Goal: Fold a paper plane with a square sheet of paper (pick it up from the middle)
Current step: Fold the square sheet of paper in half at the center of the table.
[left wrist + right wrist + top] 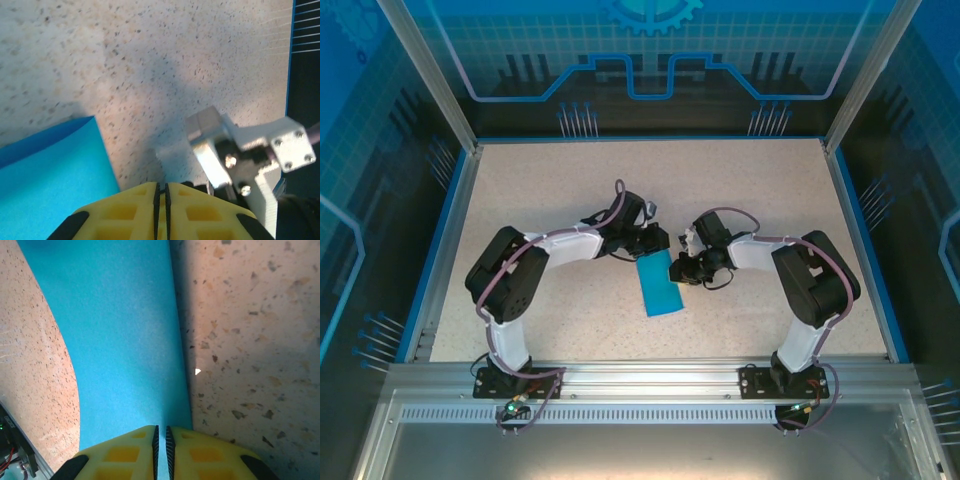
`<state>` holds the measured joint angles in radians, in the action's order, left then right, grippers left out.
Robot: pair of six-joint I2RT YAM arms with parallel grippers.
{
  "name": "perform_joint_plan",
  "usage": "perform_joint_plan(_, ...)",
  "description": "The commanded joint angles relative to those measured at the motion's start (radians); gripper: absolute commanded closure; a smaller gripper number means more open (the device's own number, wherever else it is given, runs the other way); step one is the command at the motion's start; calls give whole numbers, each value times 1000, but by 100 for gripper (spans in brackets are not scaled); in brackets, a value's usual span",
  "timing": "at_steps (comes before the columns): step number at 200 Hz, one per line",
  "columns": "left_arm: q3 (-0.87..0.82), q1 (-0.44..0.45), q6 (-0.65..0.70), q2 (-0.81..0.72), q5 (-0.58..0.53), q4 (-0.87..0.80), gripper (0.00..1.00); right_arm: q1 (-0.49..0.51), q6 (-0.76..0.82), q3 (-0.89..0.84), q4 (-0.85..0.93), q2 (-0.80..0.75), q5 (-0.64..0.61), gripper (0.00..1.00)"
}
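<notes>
The square sheet of paper (pixel 660 288) is bright blue and folded into a narrow rectangle on the middle of the table. My left gripper (pixel 656 244) is just beyond the sheet's far end. In the left wrist view its yellow jaws (pixel 161 188) are shut with nothing between them, and the sheet (pixel 45 180) lies to their left. My right gripper (pixel 681 268) is about midway along the right edge of the sheet. In the right wrist view it (pixel 160 431) is shut on the sheet (pixel 125 340), which runs away from the pads with its left edge bowed.
The speckled tabletop (pixel 550 190) has a raised blue rim (pixel 448 230) and metal frame posts at the sides. The right arm's white wrist hardware (pixel 235 150) sits close to my left gripper. The two arms nearly meet over the sheet's far end.
</notes>
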<state>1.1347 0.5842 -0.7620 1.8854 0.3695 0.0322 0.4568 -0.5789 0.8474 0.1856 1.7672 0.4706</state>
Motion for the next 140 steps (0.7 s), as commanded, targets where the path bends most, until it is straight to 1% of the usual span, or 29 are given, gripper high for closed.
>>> perform_joint_plan(1, 43, 8, -22, 68, 23, 2, 86, -12, 16, -30, 22, 26, -9, 85)
perform_joint_plan(44, 75, 8, -14, 120, -18, -23, 89, -14, 16, -36, 16, 22, -3, 85)
perform_joint_plan(97, 98, 8, -5, 167, -33, -37, 89, -13, 21, -39, 14, 23, 7, 85)
perform_joint_plan(140, 115, 9, 7, 194, -83, -74, 90, -13, 28, -42, 20, 23, 12, 85)
